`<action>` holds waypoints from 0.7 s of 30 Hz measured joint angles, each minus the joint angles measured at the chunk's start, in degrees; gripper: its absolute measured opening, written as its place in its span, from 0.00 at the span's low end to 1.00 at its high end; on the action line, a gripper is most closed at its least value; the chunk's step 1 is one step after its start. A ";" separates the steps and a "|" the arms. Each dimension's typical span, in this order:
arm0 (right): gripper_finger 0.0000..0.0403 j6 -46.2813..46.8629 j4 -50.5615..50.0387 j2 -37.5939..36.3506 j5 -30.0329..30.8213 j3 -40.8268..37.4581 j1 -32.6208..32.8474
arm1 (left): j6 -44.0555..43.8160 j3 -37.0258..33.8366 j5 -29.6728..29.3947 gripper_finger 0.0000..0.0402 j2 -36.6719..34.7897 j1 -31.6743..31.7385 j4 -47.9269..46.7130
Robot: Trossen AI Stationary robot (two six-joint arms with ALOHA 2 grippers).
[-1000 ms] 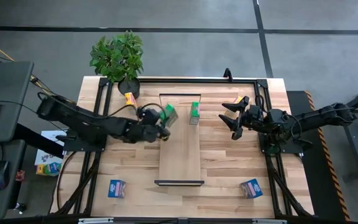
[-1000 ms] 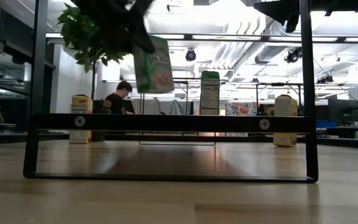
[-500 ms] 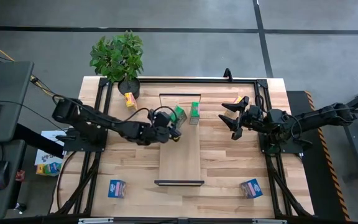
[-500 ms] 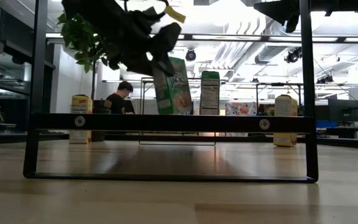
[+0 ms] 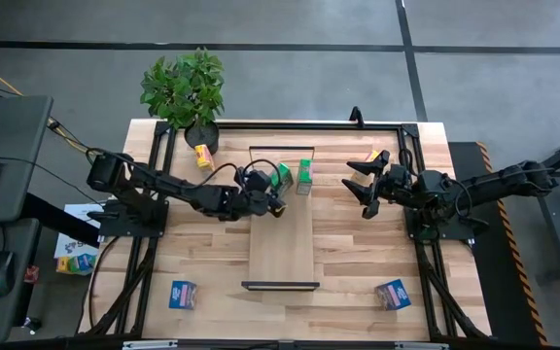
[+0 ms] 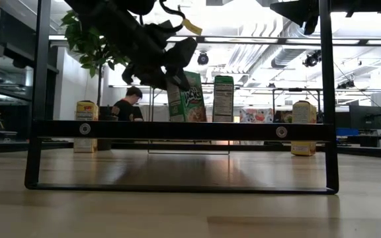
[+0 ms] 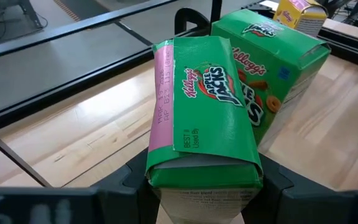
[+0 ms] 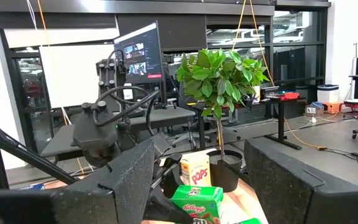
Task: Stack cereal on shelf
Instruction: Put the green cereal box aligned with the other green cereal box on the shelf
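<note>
My left gripper (image 5: 272, 185) is shut on a green cereal box (image 5: 282, 175) over the far part of the shelf (image 5: 282, 243), a light-wood plank with black end brackets. A second green box (image 5: 304, 173) stands upright on the shelf just to its right; in the low view the held box (image 6: 185, 106) shows beside this one (image 6: 223, 99). My right gripper (image 5: 367, 181) hangs open above the table to the right of the shelf. Two yellow boxes (image 5: 202, 156) (image 5: 371, 155) and two blue boxes (image 5: 183, 293) (image 5: 393, 294) sit on the tabletop. My left gripper pinches the green box between its two fingers (image 7: 135, 182), near the end of the box (image 7: 201, 165) closest to the wrist, one finger on each broad face. It comes slanting down from the table's left. The box is nearly upright, slightly tilted; the bracket bar hides its bottom in the low view.
A potted plant (image 5: 185, 89) stands at the table's far left corner. A black frame (image 5: 402, 131) runs around the table's edges. The near half of the shelf is bare wood. A person (image 6: 126, 104) sits in the room beyond the table.
My left gripper has carried the green box toward the table's right and downward over the shelf. The box has gone from tilted and high to nearly upright, close beside the standing green box. The right arm has kept still.
</note>
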 joint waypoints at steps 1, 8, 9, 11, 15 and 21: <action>0.60 0.00 0.02 0.00 0.00 0.00 -0.02 | 0.26 0.00 0.04 0.39 0.00 0.17 0.00; 0.60 1.07 0.02 0.00 0.01 0.00 -0.01 | 0.35 0.00 2.73 0.39 0.00 1.08 0.05; 0.60 1.09 0.02 0.00 0.02 0.00 -0.02 | 0.48 0.00 2.80 0.39 0.00 1.23 0.05; 0.60 1.09 0.02 -0.02 0.02 0.00 -0.02 | 0.83 0.00 2.84 0.39 0.00 1.33 0.07; 0.60 1.09 0.03 0.00 0.04 0.00 -0.02 | 1.15 0.00 2.82 0.39 0.00 1.36 0.18; 0.60 1.09 0.02 0.00 0.07 0.00 0.00 | 3.19 0.00 2.57 0.39 0.00 1.34 1.36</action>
